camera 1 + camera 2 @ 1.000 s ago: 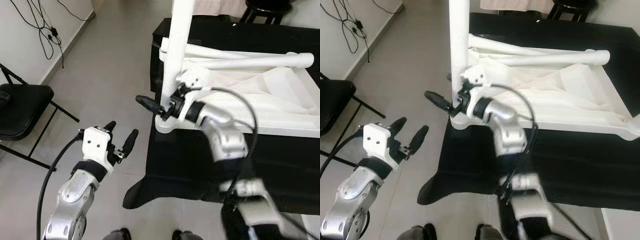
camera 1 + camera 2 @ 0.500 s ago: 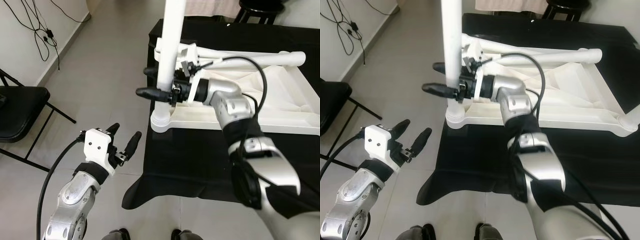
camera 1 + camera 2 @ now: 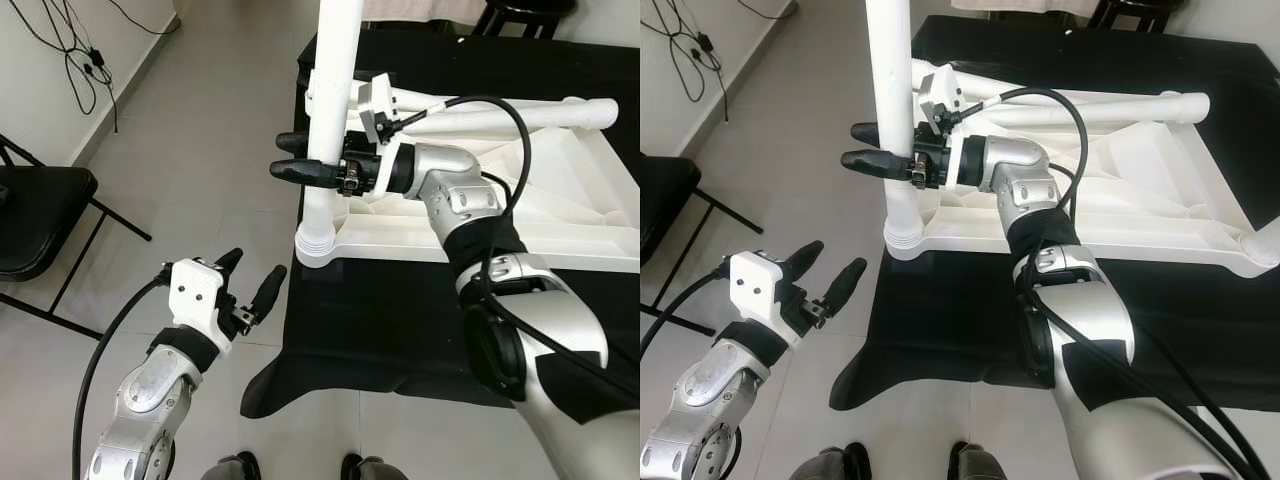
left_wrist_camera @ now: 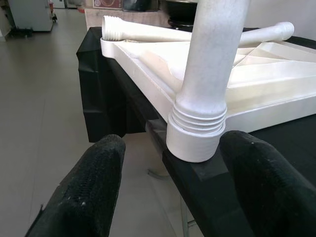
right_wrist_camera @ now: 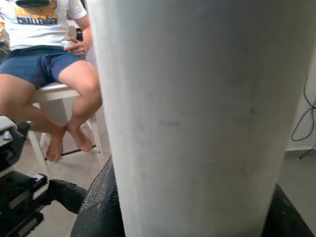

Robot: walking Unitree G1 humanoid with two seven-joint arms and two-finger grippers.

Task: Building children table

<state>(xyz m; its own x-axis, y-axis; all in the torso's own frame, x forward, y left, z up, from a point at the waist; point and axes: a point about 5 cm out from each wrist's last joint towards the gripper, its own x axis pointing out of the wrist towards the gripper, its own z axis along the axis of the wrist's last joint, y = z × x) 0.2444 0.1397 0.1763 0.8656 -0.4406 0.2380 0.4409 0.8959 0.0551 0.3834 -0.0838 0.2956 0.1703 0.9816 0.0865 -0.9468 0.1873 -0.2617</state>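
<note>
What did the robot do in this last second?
The right gripper climbed from near the base of the upright leg to higher up it, fingers either side. The left gripper stayed open over the floor, and the leg stayed in the tabletop corner.

A person (image 5: pixel 47 54) sits at about ten o'clock in the right wrist view. Their white shirt (image 5: pixel 47 22) has the word "CHALLENGER" on it.

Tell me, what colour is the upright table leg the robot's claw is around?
White. The table leg shows best in the right eye view, with the right claw around it.
</note>
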